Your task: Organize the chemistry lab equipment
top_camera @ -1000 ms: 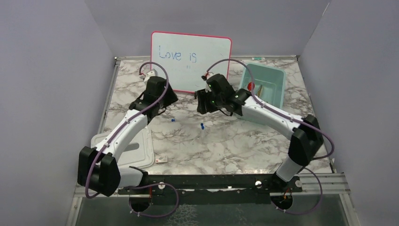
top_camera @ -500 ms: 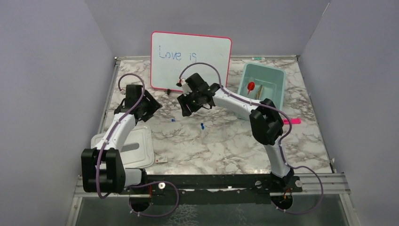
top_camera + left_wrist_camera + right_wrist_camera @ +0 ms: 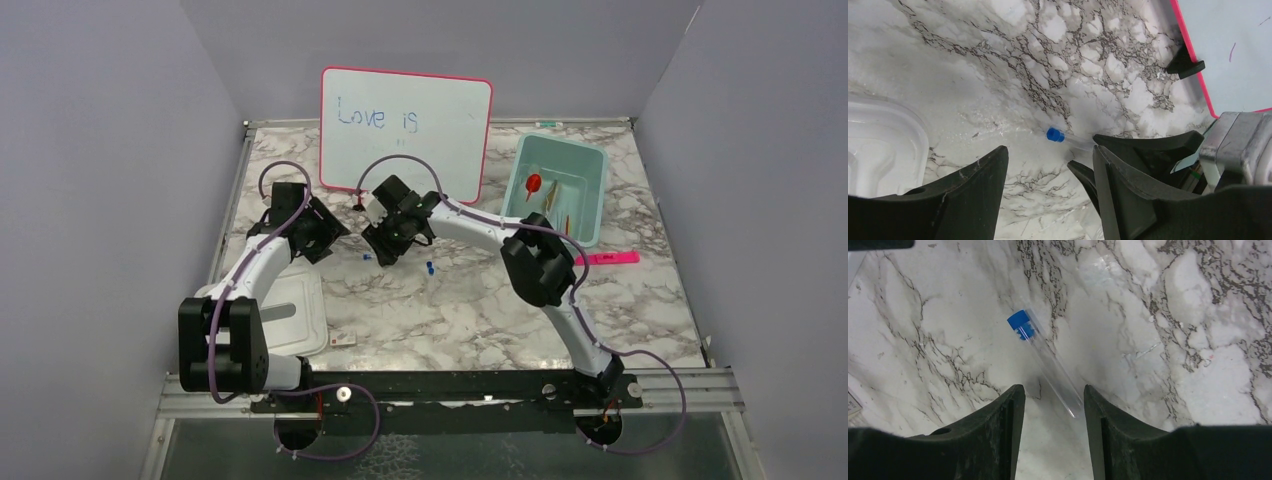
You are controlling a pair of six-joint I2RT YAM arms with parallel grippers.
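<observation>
The right hand (image 3: pixel 1053 391) is released, its fingers spread low over the surface (image 3: pixel 1168 340) on either side of the clear bottom end of one blue-capped tube (image 3: pixel 1044 356), not gripping it. That tube lies flat, its long axis running out from the hand, with the cap pointing away to the left. The left hand (image 3: pixel 1048 152), also released and holding nothing, faces it from the left. Three such tubes show; the other two lie just right. A red tool (image 3: pixel 533 183) sits in the teal bin (image 3: pixel 590 160), far right.
</observation>
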